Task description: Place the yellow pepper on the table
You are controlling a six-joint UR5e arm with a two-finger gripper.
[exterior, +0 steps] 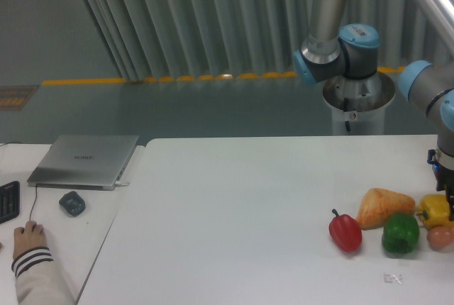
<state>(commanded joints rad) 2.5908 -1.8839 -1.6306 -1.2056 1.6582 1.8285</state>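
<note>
wall (177,14): grey ribbed, slightly blurred | floor (106,110): grey | stripe (92,81): yellow

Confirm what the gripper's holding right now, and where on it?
No firm hold now: it's releasing the yellow pepper; the gripper is cut off by the frame edge, so the finger contact can't be seen.
</note>
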